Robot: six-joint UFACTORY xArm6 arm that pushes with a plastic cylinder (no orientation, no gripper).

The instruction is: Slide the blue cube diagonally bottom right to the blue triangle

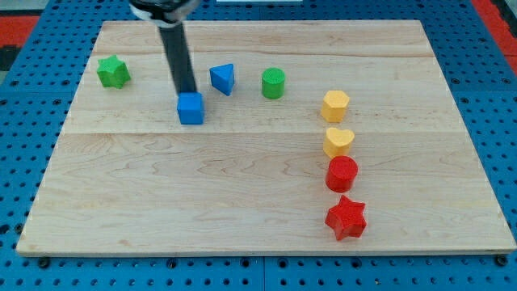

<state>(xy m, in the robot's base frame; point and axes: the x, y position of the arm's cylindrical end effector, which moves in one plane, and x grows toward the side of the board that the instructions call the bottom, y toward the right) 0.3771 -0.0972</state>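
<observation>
Looking at the camera view, where does my tip (191, 92) stand against the blue cube (191, 108)?

— Right at the cube's far edge, at about twelve o'clock of it, touching or all but touching; I cannot tell which. The dark rod rises from there toward the view's top.

— And the blue triangle (223, 78)?

— It lies at about one to two o'clock from the cube, near it but apart, a strip of bare worktop (242, 186) between them. The green cylinder (273, 83) sits further on, at three o'clock of the triangle.

— So where must the cube end up?

— At roughly four or five o'clock of the triangle, by my reading of the task. The cube now sits at about seven or eight o'clock of it, so the move is mostly a shove toward the view's right, with little travel down.

— Is my tip placed well for that?

— I judge not quite. From twelve o'clock a push drives the cube straight toward the view's bottom. Coming round to nine or ten o'clock of the cube would suit better.

— What of the hand?

— This arm carries none, only the rod, so there is nothing spread or pinching to report.

— Anything in the way?

— No. The green star (113, 72) stands well off at ten o'clock.
</observation>
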